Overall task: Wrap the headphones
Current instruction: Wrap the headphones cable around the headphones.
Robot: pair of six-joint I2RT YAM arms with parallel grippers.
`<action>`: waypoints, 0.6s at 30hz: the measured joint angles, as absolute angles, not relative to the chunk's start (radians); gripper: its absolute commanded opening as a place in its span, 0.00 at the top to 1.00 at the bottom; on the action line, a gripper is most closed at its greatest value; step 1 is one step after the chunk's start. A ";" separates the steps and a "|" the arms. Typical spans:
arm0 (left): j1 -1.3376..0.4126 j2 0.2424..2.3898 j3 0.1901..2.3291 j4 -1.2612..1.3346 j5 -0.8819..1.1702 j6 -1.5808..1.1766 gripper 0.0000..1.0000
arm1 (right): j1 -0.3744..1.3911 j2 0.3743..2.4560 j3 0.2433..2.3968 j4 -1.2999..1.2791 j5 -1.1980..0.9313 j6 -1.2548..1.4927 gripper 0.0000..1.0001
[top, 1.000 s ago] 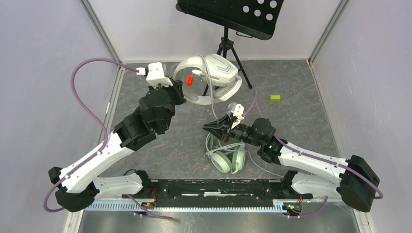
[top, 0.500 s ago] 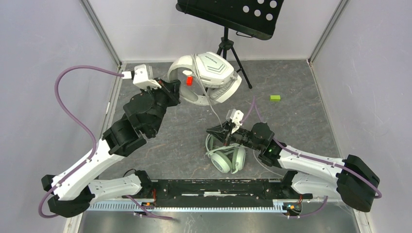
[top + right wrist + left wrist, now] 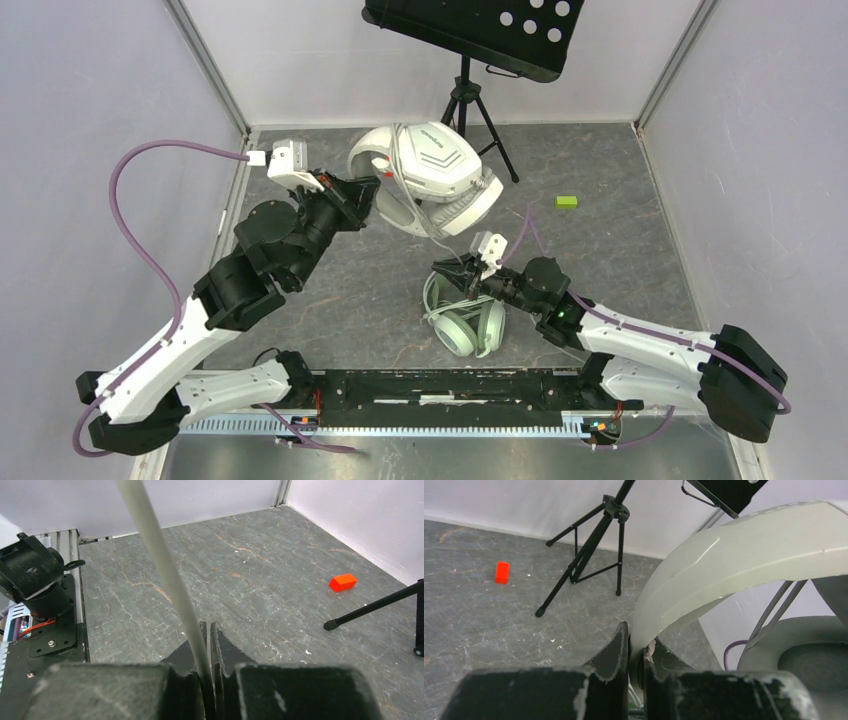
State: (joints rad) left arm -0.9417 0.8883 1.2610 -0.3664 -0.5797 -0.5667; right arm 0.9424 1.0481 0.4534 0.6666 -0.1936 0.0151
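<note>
Nearest the arm bases, the pale mint-green over-ear headset w/ round cushions [image 3: 466,322] lies flat on the grey stone-look counter [image 3: 620,250], its own cord wrapped around it, nothing holding it. Just beyond it the right gripper [image 3: 449,271] is pinched tight on the thin pale cable [image 3: 159,555], jaws closed to a sliver around it. From there the cable climbs toward the far side to the white-grey headset w/ chevron-marked earcups [image 3: 437,168], so its long axis runs approx near-to-far. The left gripper [image 3: 362,192] comes in from the left and is clamped on that headset's smooth white headband [image 3: 744,555], jaws nearly together on its edge. Key relation: the white-grey headset sits beyond and slightly left of the right gripper, w/ one taut-looking cable span btwn them. The right arm is nearer the free cable, so winding prob. means carrying that span round the headset while the left arm steadies it. Can't tell if the headset is clear of the counter, how much cable is wound on, or where the plug end is. Farther back: small red block [image 3: 501,573], small green block [image 3: 567,201], black tripod [image 3: 466,95].
</note>
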 measured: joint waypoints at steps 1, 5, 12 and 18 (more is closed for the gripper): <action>-0.942 0.884 1.261 -0.373 -0.568 -0.568 0.98 | 0.942 1.048 0.453 0.665 -0.191 0.008 0.95; -0.942 0.870 1.261 -0.411 -0.528 -0.568 0.98 | 0.942 1.047 0.444 0.665 -0.177 -0.015 0.97; -0.942 0.848 1.264 -0.522 -0.441 -0.566 0.98 | 0.940 1.030 0.413 0.664 -0.151 -0.041 0.91; -0.942 0.847 1.318 -0.625 -0.386 -0.562 0.98 | 0.933 1.007 0.393 0.665 -0.139 -0.073 0.89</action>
